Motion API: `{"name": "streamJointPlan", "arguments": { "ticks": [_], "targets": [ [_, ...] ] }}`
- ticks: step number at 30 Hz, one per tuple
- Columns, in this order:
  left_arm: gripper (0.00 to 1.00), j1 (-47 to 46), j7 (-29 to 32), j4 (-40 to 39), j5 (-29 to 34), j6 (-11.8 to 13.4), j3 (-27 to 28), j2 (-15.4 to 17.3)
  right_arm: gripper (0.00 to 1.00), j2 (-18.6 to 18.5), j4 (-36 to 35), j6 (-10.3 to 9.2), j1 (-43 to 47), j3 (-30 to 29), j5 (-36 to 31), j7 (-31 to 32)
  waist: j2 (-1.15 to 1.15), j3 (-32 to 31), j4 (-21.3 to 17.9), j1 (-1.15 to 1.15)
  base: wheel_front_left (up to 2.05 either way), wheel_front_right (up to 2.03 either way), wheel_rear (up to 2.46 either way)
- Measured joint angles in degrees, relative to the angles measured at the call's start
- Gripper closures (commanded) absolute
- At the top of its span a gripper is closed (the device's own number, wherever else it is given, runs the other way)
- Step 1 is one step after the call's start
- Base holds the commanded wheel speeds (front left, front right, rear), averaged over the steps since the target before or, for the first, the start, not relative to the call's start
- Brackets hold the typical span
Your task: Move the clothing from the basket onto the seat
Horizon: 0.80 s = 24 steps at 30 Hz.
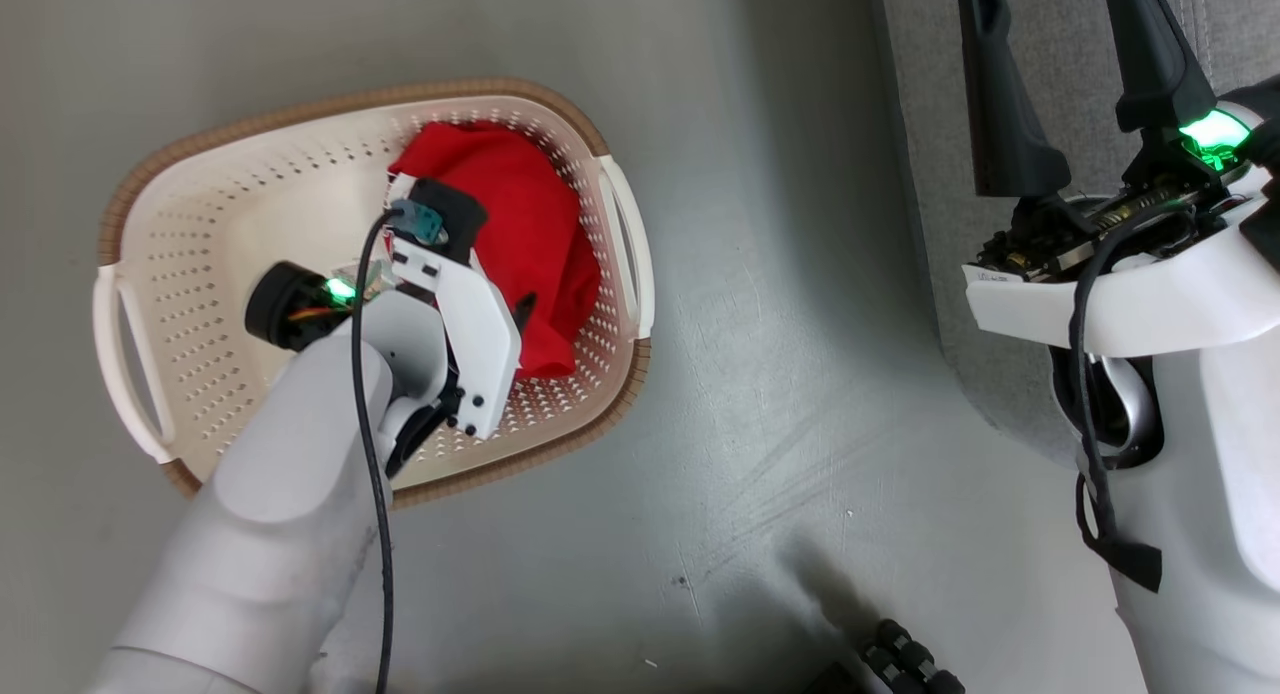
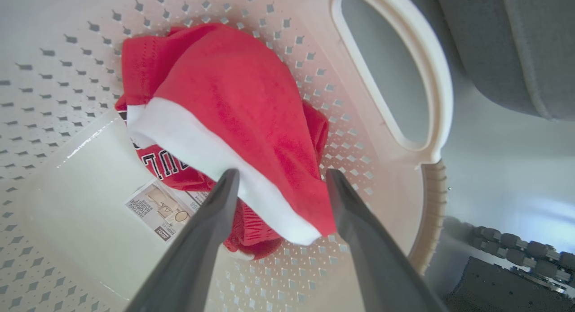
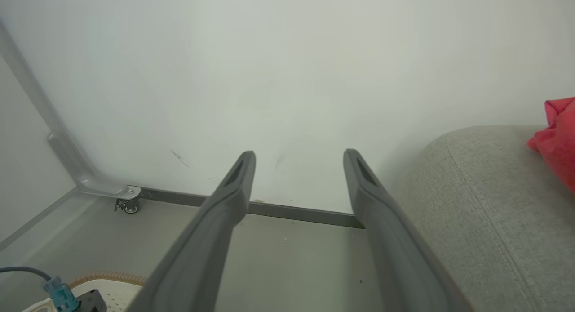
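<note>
Left claw (image 2: 283, 173) was spread wide and down inside the basket (image 1: 200, 224). In the wrist view its two dark fingers (image 2: 211, 222) sat either side of the white-trimmed edge of the clothing (image 2: 242, 100), pinching nothing afaict; couldn't tell if the tips actually touched the fabric. The clothing was a bright red bunch shoved up against the perforated wall at the basket's end nearest the seat (image 3: 485, 204), right by the side handle (image 2: 422, 78). A lower fold w/ white lettering (image 2: 161, 161) lay partly over the label sticker (image 2: 161, 208) on the basket's bottom; no idea whether that fold was the same garment or a 2nd one. Rest of the basket's bottom was bare. The basket stood on the grey floor (image 1: 780, 374), off to the left of the seat w/ a strip of floor between. Right claw (image 3: 299, 155) was spread too, holding nothing, up by the seat's edge and pointing at the white wall (image 3: 269, 78). In its wrist view another red piece (image 3: 555, 136) lay on top of the seat, cut off at the pic's right edge.
</note>
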Motion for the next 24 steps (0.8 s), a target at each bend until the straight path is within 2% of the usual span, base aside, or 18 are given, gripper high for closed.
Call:
{"name": "streamJointPlan", "arguments": {
  "ticks": [7, 14, 24],
  "targets": [
    [0.00, -2.27, 0.30, 0.64, 1.26, 0.77, 0.21, 1.34, 0.00, 0.00, -0.15, 0.00, -2.44, 0.45, 1.15, 0.00, 0.00, 2.49, -1.33, 0.00, 0.00, 0.00, 0.00],
    [0.00, -4.93, 0.71, 1.11, 6.58, 2.45, -1.69, 5.17, 0.00, -0.01, -0.10, 0.00, -3.41, 0.82, 2.37, 0.00, 0.00, 4.72, -2.39, 0.00, 0.00, 0.00, 0.00],
    [0.00, -5.48, 1.55, 2.14, 6.71, 2.97, -1.13, 5.26, 0.00, -0.01, -0.11, 0.00, -5.99, 1.36, 3.98, 0.00, 0.00, 7.04, -3.25, 0.00, 0.00, 0.00, 0.00]
  ]
}}
